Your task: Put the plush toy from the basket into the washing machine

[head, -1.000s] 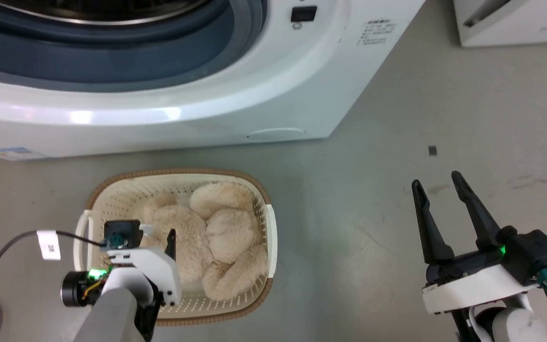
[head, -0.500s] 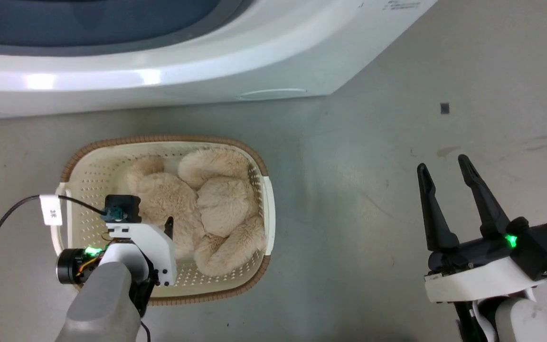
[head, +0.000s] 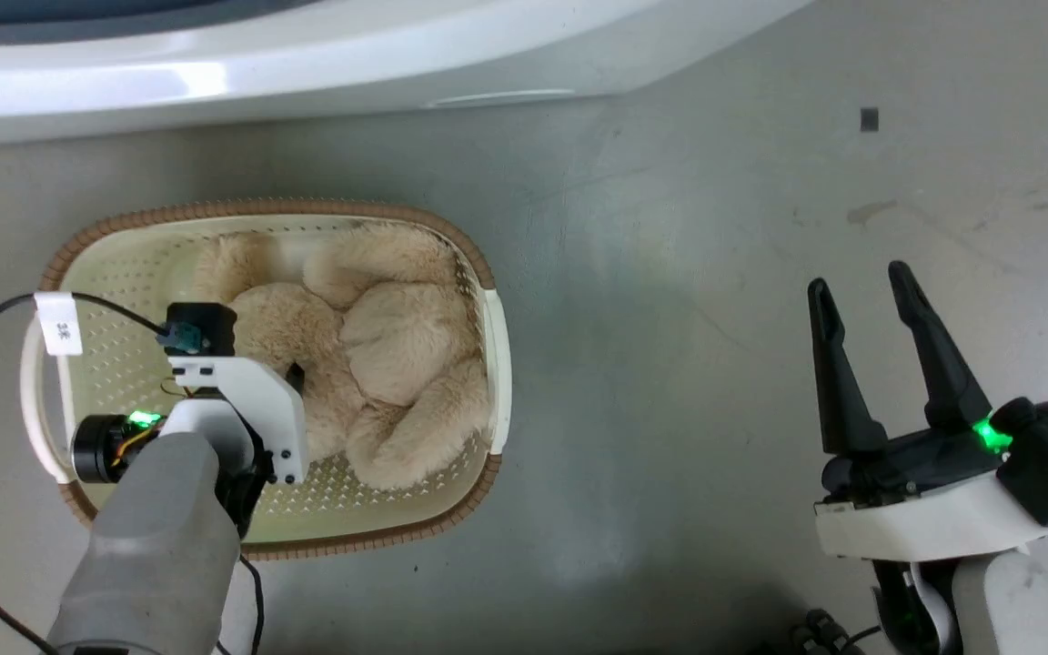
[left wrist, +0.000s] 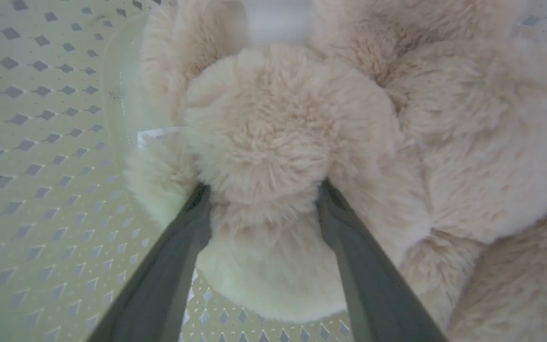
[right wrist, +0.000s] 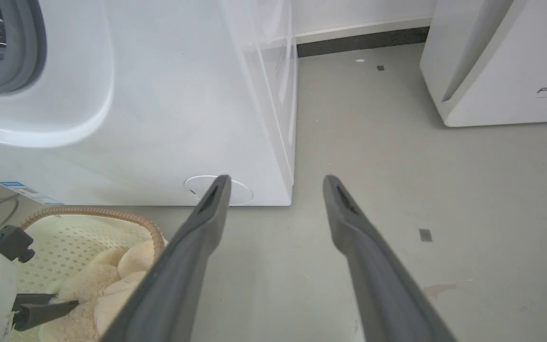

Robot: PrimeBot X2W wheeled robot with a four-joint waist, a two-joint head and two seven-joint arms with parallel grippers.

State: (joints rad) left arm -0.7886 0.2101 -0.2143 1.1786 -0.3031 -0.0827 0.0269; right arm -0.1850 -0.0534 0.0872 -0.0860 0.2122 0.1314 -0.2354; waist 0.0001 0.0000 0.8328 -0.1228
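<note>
The fluffy cream-beige plush toy (head: 397,337) lies curled in the oval cream basket (head: 242,207) on the floor, in front of the white washing machine (head: 306,64). My left gripper (head: 283,377) reaches down into the basket. In the left wrist view it (left wrist: 262,190) is open, its two fingers straddling a round puffy limb of the plush toy (left wrist: 264,123), tips sunk in the fur. My right gripper (head: 861,277) hovers open over bare floor, well right of the basket. The right wrist view looks past it (right wrist: 276,178) to the washing machine (right wrist: 159,118) and basket (right wrist: 88,211).
A white slanted appliance (right wrist: 501,71) stands on the floor to the washer's right. A black cable with a white tag (head: 58,323) loops over the basket's left handle. Grey floor lies between the basket and my right arm.
The head view has tilted down, so washer and basket slid up and left. My left gripper has sunk deeper into the plush toy. The right gripper stays open.
</note>
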